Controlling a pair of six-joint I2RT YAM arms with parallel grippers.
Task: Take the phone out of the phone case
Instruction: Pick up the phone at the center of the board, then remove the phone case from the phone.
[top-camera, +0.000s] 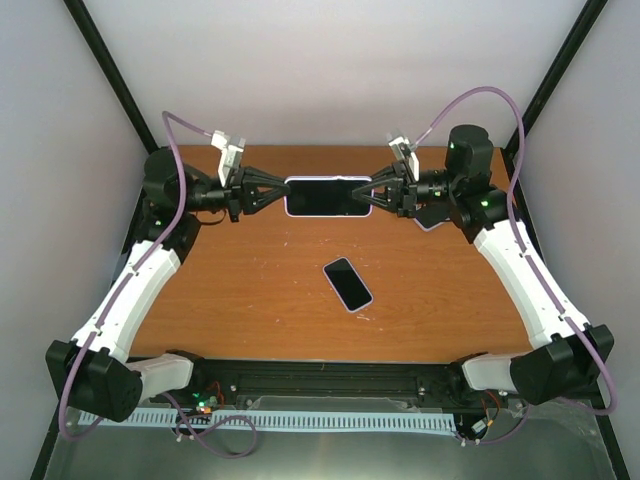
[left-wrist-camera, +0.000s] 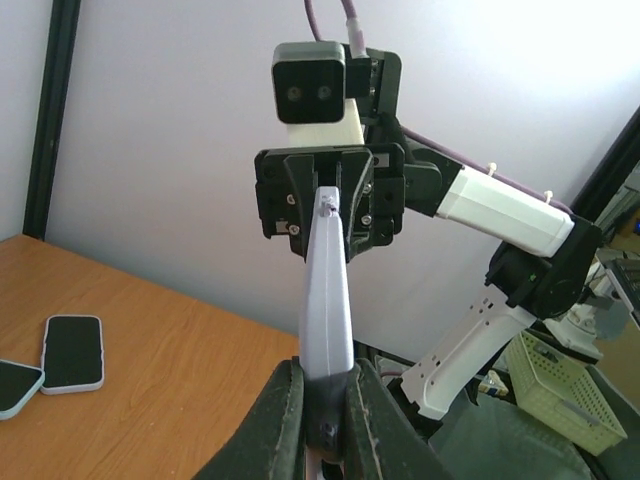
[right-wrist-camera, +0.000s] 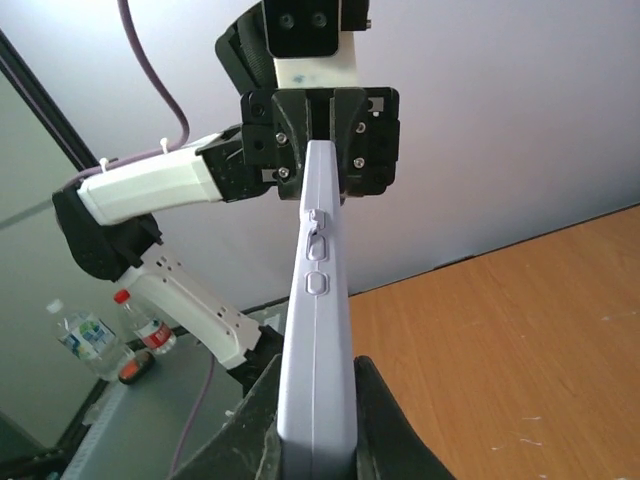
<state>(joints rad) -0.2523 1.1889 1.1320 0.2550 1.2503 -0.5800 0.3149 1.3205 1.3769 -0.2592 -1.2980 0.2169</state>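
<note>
The phone, dark screen up, sits in a pale lavender phone case (top-camera: 327, 196) and hangs level above the back of the table. My left gripper (top-camera: 285, 195) is shut on the case's left end and my right gripper (top-camera: 370, 195) on its right end. The left wrist view has the case (left-wrist-camera: 328, 300) edge-on, running from my left gripper (left-wrist-camera: 325, 385) to the right gripper (left-wrist-camera: 328, 195) at the far end. Side buttons on the case (right-wrist-camera: 318, 340) face the right wrist camera. There the case rises from my right gripper (right-wrist-camera: 318, 400) toward the left gripper (right-wrist-camera: 320, 130).
A loose phone (top-camera: 348, 283) with a dark screen lies flat mid-table. Another pale flat device (top-camera: 430, 218) lies under the right wrist. The brown table (top-camera: 250, 300) ends at black frame posts. Off the table stand bottles (right-wrist-camera: 140, 335) and a green basket (left-wrist-camera: 560, 385).
</note>
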